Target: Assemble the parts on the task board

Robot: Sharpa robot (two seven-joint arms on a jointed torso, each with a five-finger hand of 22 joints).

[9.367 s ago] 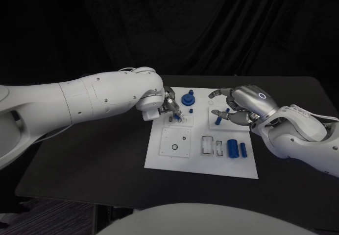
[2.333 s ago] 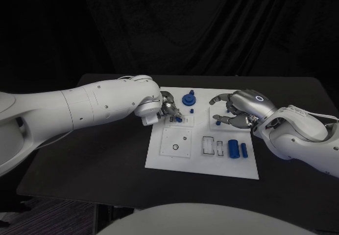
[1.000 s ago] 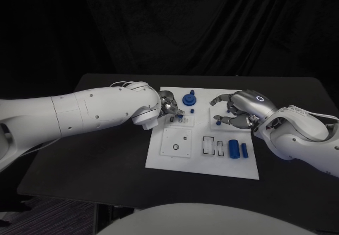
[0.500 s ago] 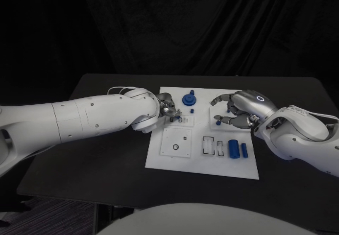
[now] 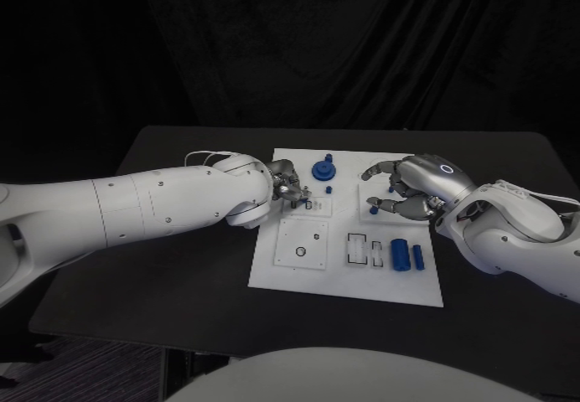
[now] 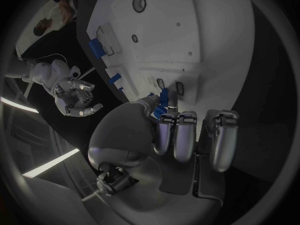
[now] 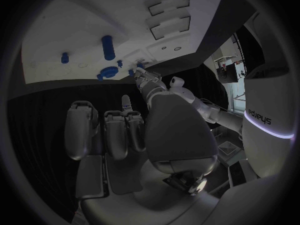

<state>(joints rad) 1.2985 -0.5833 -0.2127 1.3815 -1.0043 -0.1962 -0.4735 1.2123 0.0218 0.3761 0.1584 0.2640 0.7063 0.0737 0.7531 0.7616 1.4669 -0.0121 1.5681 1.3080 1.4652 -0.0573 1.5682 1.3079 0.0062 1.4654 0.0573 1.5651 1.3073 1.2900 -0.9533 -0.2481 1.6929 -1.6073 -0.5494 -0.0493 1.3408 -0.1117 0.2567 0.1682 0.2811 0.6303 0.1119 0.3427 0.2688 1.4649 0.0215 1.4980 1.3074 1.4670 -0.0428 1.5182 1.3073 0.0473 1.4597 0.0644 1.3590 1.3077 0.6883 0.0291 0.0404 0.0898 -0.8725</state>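
Board (image 5: 344,280) is lying mid-table. Left hand (image 5: 290,186) is pinching a small blue part (image 6: 163,98) over the board's far-left area; its fingers are hiding most of it. Right hand (image 5: 405,188) is hovering at the far-right area, fingers apart, gripping nothing. Blue peg (image 5: 374,209) is partly hiding beneath it.

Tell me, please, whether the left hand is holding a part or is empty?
Holding: the left hand pinches a small blue part at its fingertips over the task board.

Robot lab, black table (image 5: 181,276), black curtain backdrop (image 5: 363,59), white task board (image 5: 344,280)
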